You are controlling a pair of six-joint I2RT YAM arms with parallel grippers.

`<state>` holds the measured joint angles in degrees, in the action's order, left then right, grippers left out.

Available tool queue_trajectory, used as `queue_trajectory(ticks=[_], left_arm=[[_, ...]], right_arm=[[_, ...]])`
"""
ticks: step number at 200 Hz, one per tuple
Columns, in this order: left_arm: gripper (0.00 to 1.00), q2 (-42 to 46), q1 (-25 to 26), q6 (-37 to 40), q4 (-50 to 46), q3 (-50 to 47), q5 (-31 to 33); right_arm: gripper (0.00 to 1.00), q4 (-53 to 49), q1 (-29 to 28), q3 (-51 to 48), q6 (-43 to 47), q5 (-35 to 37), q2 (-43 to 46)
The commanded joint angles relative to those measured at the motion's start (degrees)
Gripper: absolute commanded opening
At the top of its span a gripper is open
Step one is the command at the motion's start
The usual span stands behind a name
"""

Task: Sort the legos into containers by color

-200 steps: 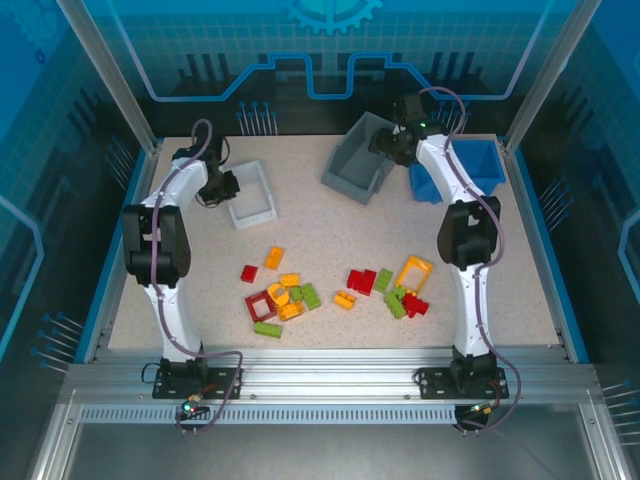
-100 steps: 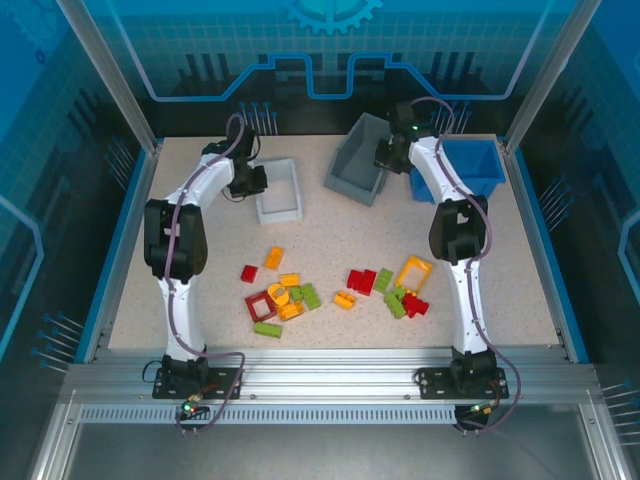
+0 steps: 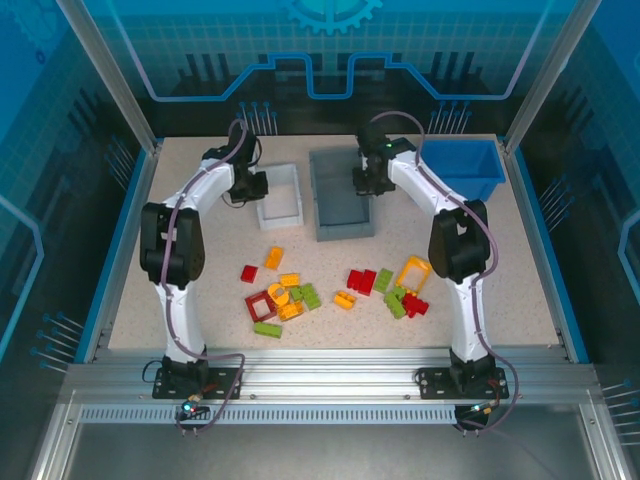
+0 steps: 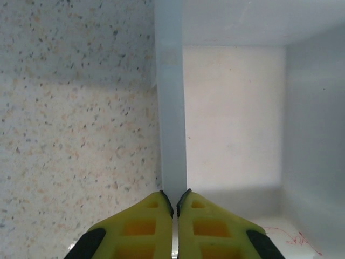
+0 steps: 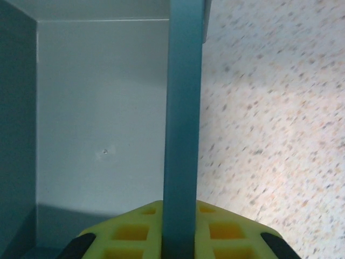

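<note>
Grey bin (image 3: 342, 200) has swung off its tilt at the back and now sits square, just beside the white bin (image 3: 281, 195), which has slid right too. Right gripper (image 5: 180, 209) has its 2 yellow fingers clamped on the grey bin's right wall. Over on the other side, the left gripper (image 4: 175, 197) is pinching the white bin's left wall, fingers nearly meeting over it. Blue bin (image 3: 465, 168) sits back right. Legos (image 3: 330, 290) lie loose in the near middle, well apart from all 3 bins.

Risk, as I judge it: a one-wall pinch can tip or twist a light bin on a drag, the 2 bins could knock together, and a pull nearward could plough into the bricks.

Table (image 3: 520, 280) is a speckled beige slab, blue-edged, inside an aluminium frame with blue printed panels.
</note>
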<state>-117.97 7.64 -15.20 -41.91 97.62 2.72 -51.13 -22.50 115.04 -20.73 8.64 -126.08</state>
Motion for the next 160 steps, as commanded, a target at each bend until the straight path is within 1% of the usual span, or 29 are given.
queue_trajectory(ticks=[1,35,66,95,128,144,150,160], left_arm=[[0.06,3.73,0.53,1.75,-1.33,-3.73,0.51],[0.05,6.88,0.53,2.10,-0.54,-7.67,0.13],[0.05,7.88,0.57,1.69,0.30,-9.27,-0.61],[0.05,7.03,0.78,1.04,0.50,-8.23,-1.08],[0.08,5.59,1.06,0.27,0.43,-6.11,-1.34],[0.11,4.80,1.38,-0.07,0.30,-5.18,-1.41],[0.13,4.51,1.46,-0.26,0.16,-4.79,-1.19],[0.20,4.41,1.56,-0.65,-0.30,-4.39,-0.53]], right_arm=[[0.13,3.75,-0.25,-3.13,-0.73,0.29,4.60],[0.13,2.95,-1.44,-0.03,-1.72,1.86,2.57],[0.13,2.54,-1.73,4.41,-2.95,2.70,-0.64],[0.14,0.95,-1.83,9.85,-3.61,1.66,-4.30],[0.15,0.77,-1.93,11.43,-3.44,-0.54,-6.26],[0.21,0.49,-1.85,11.88,-3.59,-2.09,-6.89],[0.26,0.13,-1.84,12.12,-3.71,-2.19,-6.90],[0.36,-0.61,-1.64,12.43,-4.01,-2.02,-6.90]])
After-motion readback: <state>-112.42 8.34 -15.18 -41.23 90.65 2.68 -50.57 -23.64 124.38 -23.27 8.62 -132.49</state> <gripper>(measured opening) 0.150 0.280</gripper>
